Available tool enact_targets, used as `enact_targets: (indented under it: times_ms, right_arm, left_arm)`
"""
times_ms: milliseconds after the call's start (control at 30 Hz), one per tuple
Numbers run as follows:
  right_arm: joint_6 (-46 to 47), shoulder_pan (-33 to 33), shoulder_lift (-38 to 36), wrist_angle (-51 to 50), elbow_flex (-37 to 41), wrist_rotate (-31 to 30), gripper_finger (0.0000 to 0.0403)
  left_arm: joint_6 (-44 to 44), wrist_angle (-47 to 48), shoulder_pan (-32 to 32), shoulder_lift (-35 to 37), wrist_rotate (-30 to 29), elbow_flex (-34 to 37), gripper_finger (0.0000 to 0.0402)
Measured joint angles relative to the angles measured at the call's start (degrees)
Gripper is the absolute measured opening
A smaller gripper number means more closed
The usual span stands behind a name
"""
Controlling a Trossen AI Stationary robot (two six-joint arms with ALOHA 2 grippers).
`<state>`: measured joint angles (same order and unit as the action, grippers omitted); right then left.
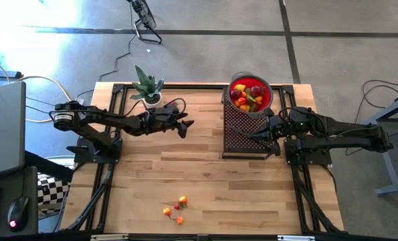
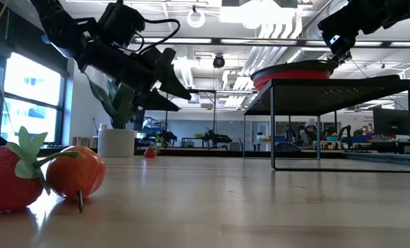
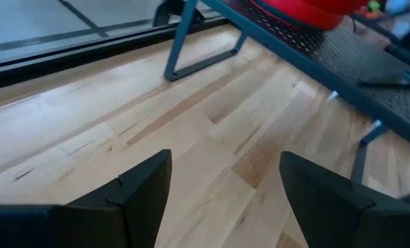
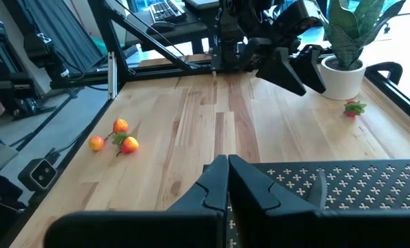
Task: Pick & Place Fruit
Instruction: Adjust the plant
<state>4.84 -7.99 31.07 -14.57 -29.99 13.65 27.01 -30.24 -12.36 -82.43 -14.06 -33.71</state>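
While most of the fruit (image 1: 248, 96) sits heaped in the red bowl (image 1: 266, 102) on the black perforated stand (image 1: 237, 130) at the table's (image 1: 205, 181) right side, a few small pieces (image 1: 175, 211) lie together near the front edge, and one red piece (image 4: 354, 108) lies beside the potted plant (image 1: 147, 87). Left gripper (image 1: 184, 125): raised above the bare wood just beside the plant, fingers (image 3: 139, 189) spread apart, holding nothing. Right gripper (image 1: 257, 137): fingers (image 4: 211, 180) pressed together and empty, poised over the stand's near side, just beside the bowl. Low view: a strawberry (image 2: 10, 176) and an orange fruit (image 2: 77, 172) touch in the foreground.
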Motion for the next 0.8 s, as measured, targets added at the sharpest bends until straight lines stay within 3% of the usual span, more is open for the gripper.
enact_targets:
  times_ms: [200, 367, 567, 800]
  right_arm:
    - [-0.08, 0.0, 0.0, -0.04, -0.01, 0.0, 0.0005]
    - [-0.07, 0.0, 0.0, -0.04, -0.01, 0.0, 0.0005]
    - [-0.03, 0.0, 0.01, -0.06, -0.01, 0.0, 0.0005]
    - [-0.11, 0.0, 0.0, -0.04, -0.01, -0.16, 0.0005]
  left_arm:
    - [1.29, 0.37, 0.0, 0.0, -2.69, 0.0, 0.0264]
    - [4.18, 3.12, 0.52, 0.0, -13.77, 0.0, 0.0245]
    - [11.12, 10.66, 3.08, 0.31, -27.46, 0.02, 0.0175]
    - [14.28, 14.65, 6.61, 0.31, -33.09, 0.02, 0.0079]
